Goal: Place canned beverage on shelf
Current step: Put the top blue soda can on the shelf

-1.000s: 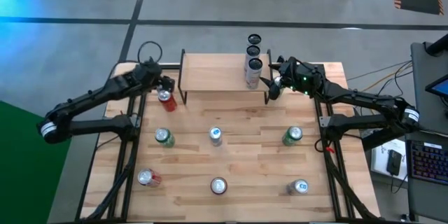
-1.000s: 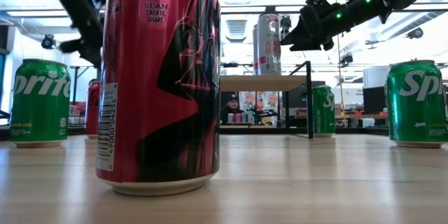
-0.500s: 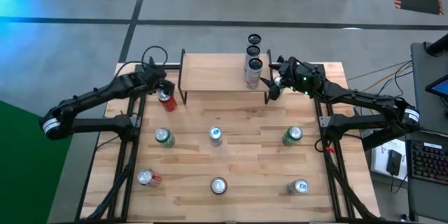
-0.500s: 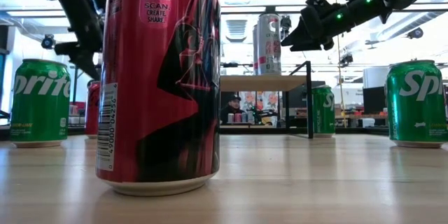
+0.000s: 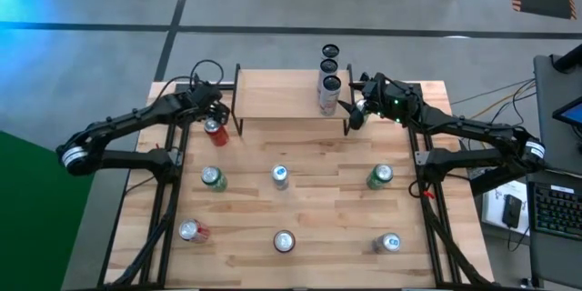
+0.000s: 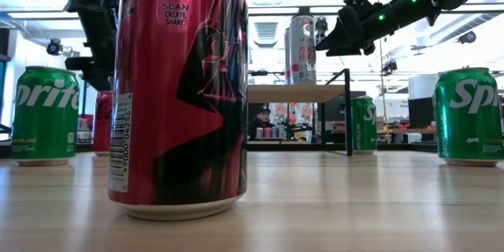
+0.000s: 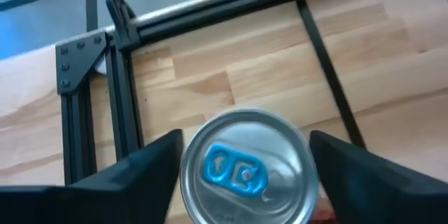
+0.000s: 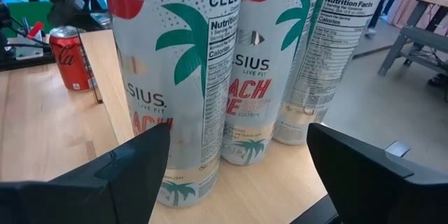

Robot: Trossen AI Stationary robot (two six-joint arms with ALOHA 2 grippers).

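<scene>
A red can stands upright on the table just left of the shelf's left legs. Its silver top with a blue tab shows in the left wrist view. My left gripper slants down over it, open, one finger on each side of the top. Three tall white cans stand at the shelf's right end. My right gripper hangs level beside them, open, with nothing between its fingers. My left gripper's fingers stand close on either side of the red can's top rim, slanting down from above. I cannot tell whether they touch it. The can stands upright on the table.
Several more cans stand in two rows on the near table: green ones, a white one, red ones. A red can fills the low view's front. The shelf's left and middle top is bare.
My left gripper has sunk toward the red can and tipped more steeply downward, its arm drawing in toward the shelf's left end. The red can has stayed where it was.
</scene>
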